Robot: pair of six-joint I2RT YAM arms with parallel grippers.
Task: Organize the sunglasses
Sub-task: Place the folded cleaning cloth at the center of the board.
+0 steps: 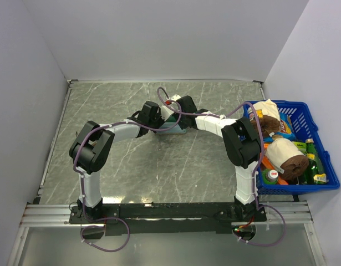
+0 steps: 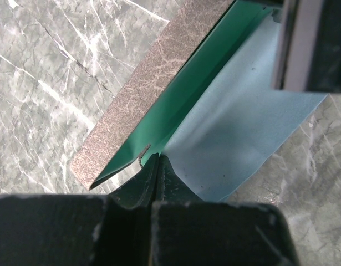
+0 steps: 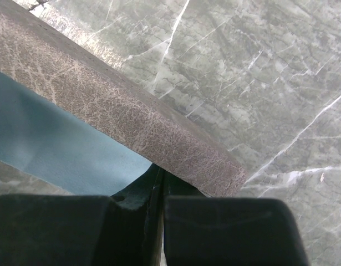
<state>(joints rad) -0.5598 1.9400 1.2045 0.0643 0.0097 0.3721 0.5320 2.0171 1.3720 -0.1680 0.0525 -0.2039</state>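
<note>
The sunglasses do not show in any view. The grey-brown case (image 2: pixel 140 97) lies open on the marble, its green lining (image 2: pixel 184 97) facing up, and a light blue cloth (image 2: pixel 242 133) spreads out of it. From above, the case (image 1: pixel 171 127) sits between the two wrists at mid-table. My left gripper (image 2: pixel 157 159) is shut, its tips at the seam where lining and cloth meet; I cannot tell whether anything is pinched. My right gripper (image 3: pixel 162 170) is shut too, its tips against the lower edge of the case's outer wall (image 3: pixel 120 111), next to the cloth (image 3: pixel 59 141).
A blue basket (image 1: pixel 321 145) stands at the table's right edge, packed with bottles, packets and brown-topped bundles, close behind the right arm's elbow. White walls enclose the grey marble table (image 1: pixel 103 105). Part of the right wrist (image 2: pixel 309 44) shows over the cloth.
</note>
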